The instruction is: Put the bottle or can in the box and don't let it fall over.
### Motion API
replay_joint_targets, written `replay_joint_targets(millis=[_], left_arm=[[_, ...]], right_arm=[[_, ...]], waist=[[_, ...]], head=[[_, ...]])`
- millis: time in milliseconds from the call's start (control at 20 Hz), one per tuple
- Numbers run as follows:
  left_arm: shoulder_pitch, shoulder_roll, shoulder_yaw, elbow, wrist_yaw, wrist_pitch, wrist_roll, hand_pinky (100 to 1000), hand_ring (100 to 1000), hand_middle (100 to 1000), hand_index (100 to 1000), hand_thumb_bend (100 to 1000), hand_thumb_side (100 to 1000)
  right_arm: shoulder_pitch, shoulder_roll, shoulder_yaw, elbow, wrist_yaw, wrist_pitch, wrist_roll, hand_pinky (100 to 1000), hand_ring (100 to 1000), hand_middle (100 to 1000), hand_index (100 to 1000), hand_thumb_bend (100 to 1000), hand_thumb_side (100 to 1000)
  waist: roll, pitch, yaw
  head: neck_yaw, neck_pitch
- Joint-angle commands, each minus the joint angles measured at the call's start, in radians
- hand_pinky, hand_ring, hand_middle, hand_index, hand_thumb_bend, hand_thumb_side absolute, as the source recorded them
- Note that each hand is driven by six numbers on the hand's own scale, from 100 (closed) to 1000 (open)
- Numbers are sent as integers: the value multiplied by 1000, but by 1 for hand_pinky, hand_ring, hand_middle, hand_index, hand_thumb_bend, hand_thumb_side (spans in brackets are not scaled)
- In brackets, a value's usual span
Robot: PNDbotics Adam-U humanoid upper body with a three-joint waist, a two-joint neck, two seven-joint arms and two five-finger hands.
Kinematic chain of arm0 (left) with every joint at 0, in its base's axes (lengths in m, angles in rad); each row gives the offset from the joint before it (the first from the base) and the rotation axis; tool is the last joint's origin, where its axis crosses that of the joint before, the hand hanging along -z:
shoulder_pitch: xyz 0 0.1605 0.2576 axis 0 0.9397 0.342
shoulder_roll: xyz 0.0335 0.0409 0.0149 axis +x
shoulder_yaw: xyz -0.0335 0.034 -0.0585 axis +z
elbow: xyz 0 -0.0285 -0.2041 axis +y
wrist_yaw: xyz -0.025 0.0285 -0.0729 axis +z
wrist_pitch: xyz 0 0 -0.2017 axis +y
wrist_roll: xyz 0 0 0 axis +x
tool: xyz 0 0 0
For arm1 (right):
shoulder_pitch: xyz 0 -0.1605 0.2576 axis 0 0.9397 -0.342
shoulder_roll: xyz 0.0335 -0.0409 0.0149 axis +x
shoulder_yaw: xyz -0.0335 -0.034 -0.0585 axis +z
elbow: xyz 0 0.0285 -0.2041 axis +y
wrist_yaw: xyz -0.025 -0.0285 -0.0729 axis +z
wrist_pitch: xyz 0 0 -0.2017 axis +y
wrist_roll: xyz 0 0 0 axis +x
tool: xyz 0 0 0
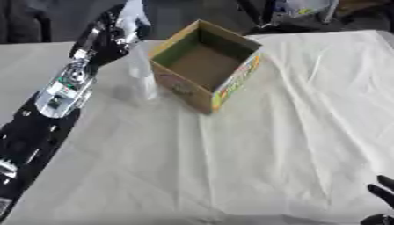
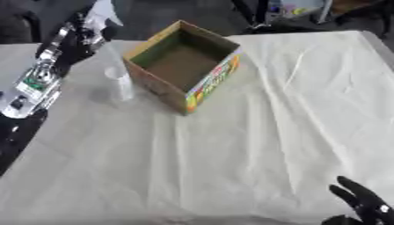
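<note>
Nearest me in the left eye view, my black right hand [image 1: 381, 193] shows only fingertips at the desk's near right corner. My left hand [image 1: 127, 24], pale-fingered, is raised over the far left edge; I cannot tell its grip.

Right eye view: right hand fingers [image 2: 355, 195] spread, empty. Clear plastic bottle [image 2: 120, 83] stands upright just left of the open brown cardboard box [image 2: 196, 88] on the white-clothed desk [image 2: 269, 140].

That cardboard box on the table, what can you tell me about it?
The cardboard box is brown, with its top open and, as far as can be seen, nothing inside. The inner walls look greenish toward the top. One outer side carries a bright print in yellow, green and red. It stands upright on the white tablecloth, turned cornerwise to the camera, at the far middle of the table. A clear bottle stands close beside its left wall; whether they touch cannot be told. No hand touches it.
</note>
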State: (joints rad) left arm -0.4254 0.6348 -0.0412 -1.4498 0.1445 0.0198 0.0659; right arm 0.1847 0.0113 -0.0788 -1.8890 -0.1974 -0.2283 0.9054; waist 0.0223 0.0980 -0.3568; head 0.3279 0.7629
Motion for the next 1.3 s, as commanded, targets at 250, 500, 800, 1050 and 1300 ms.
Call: replay_joint_targets(millis=[250, 500, 800, 1050, 1300], left_arm=[[-43, 51, -12, 17, 3, -7, 7, 960, 1000, 826, 961, 605, 502], [-55, 55, -22, 36, 3, -11, 3, 959, 1000, 826, 961, 603, 504], [-65, 58, -31, 51, -7, -11, 4, 957, 1000, 810, 958, 600, 501], [-72, 66, -33, 64, -1, -11, 12, 953, 1000, 792, 950, 598, 496], [-82, 79, -38, 82, 5, -14, 7, 951, 1000, 782, 945, 594, 495]], right_arm=[[-8, -7, 6, -8, 9, -4, 2, 651, 1000, 1000, 1000, 100, 470], [-9, -7, 9, -8, 10, -4, 2, 651, 1000, 1000, 1000, 100, 470], [-11, -8, 11, -7, 9, -4, 2, 651, 1000, 1000, 1000, 100, 470], [-12, -8, 12, -7, 10, -4, 2, 651, 1000, 1000, 1000, 100, 470], [-13, -9, 15, -7, 9, -4, 2, 651, 1000, 1000, 1000, 100, 470]], waist=[[-1, -4, -8], [-1, -3, -14], [0, -2, -20], [1, -1, -24], [1, 0, -29]], head=[[5, -1], [5, 0], [4, 4], [2, 7], [1, 7]])
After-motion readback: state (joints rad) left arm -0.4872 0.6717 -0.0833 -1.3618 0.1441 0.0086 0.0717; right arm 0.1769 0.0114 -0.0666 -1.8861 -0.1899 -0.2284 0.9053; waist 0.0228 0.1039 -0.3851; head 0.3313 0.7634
